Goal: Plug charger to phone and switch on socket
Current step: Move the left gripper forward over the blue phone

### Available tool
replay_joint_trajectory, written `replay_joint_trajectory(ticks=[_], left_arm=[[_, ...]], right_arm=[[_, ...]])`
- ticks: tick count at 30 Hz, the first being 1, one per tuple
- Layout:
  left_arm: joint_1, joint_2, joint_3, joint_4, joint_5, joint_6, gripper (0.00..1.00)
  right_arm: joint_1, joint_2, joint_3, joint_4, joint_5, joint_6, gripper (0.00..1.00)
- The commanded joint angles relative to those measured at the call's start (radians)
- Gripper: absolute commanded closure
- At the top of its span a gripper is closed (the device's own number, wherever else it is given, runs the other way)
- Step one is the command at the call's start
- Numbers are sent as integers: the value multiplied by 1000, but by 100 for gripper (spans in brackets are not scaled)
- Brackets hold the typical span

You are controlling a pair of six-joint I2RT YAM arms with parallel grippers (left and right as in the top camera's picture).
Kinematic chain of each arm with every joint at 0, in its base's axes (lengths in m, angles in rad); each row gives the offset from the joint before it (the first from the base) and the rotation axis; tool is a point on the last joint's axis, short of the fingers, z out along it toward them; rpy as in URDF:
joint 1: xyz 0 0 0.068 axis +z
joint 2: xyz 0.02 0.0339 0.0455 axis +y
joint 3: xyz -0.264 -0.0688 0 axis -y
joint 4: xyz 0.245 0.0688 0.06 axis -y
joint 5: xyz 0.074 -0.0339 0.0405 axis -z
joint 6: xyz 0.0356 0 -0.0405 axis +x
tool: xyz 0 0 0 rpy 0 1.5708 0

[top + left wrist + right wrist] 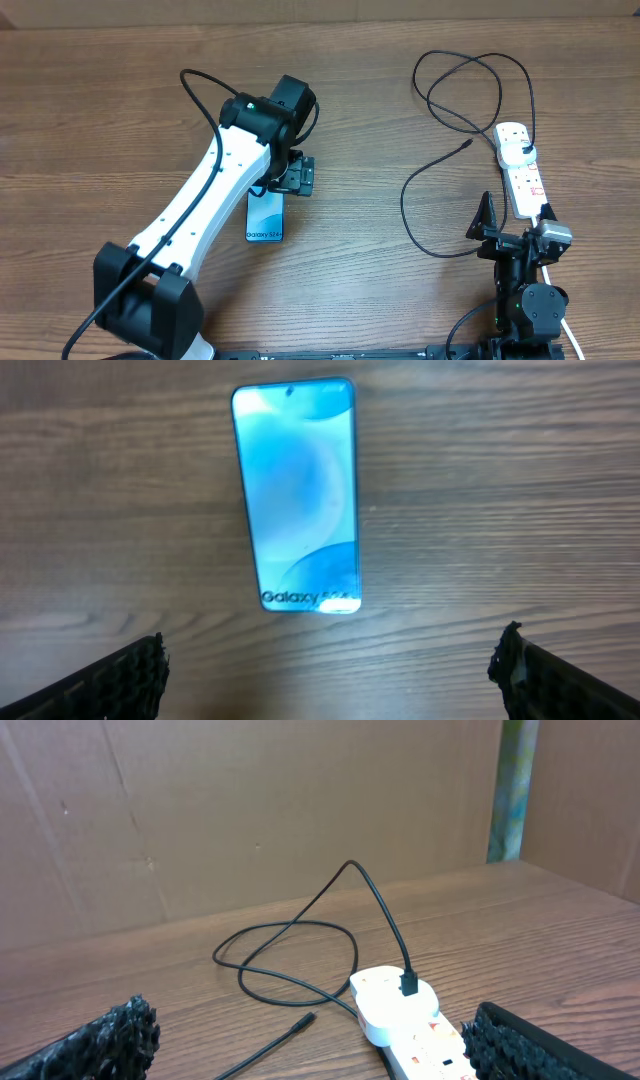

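**Both grippers spread wide, charger tip lying free**

The left gripper (328, 660) hangs over the table (100, 100) with its jaws wide apart and nothing between them. The phone (297, 500) lies flat just ahead of its fingertips, in line with the gap. Its screen faces up and is lit, with the "Galaxy" end nearest the gripper. Nothing touches it.

The right gripper (312, 1025) is also spread wide and empty. The socket (420, 1045) lies straight ahead of it, with the near end close by the right finger. The plug head (390, 1000) of the charger (470, 75) sits in an outlet short of the far end, and the black cable enters its top. The cable loops beyond the socket and swings round to the gripper's left. Its tip (468, 145) rests on the wood ahead and left of the gripper, well apart from the phone. The red switches (536, 185) are too small to tell how they stand.
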Motion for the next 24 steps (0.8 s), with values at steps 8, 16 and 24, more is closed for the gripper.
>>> replay_joint_trajectory(ticks=[8, 16, 24], left_arm=[[85, 53, 13, -68, -112, -114, 0], [95, 53, 13, 78, 67, -66, 0], [95, 53, -4, 97, 84, -8, 0]], right_arm=[[-2, -12, -11, 6, 6, 3, 0], [-2, -12, -11, 6, 6, 2, 0], [-2, -12, -11, 6, 6, 2, 0]])
